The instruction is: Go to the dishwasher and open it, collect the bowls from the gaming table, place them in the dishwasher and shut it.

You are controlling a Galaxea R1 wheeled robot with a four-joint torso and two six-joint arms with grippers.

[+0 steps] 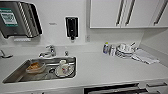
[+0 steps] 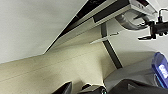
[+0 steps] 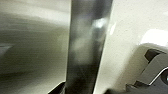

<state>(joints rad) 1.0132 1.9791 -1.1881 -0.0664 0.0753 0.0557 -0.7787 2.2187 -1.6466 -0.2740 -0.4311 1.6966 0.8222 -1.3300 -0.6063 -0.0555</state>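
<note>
White bench spans the head view, set against a white wall with white upper cabinets that carry dark bar handles.

Fixtures on the wall:
- A paper towel dispenser hangs at the left.
- A dark soap dispenser hangs near the middle.

A steel sink is recessed in the left part of the bench, with a tap behind its rim. Inside the sink I see a bowl with orange-brown contents and, just beside it, a plate with a white cup on it. Further along the bench toward the right stand a small bottle, a stack of dishes and a folded cloth.

The dishwasher sits below the bench edge at the lower margin of the head view; a dark band shows along its top. I cannot tell from this angle how far the door stands open.

My left wrist view looks down past the white bench edge to the beige floor, with a dark gap at the top edge. My right wrist view sits very close to a brushed steel bar, which runs straight through the frame against a pale surface.

State of my left pincer: cannot tell. State of my right pincer: cannot tell whether it is apart or clamped on the bar.
</note>
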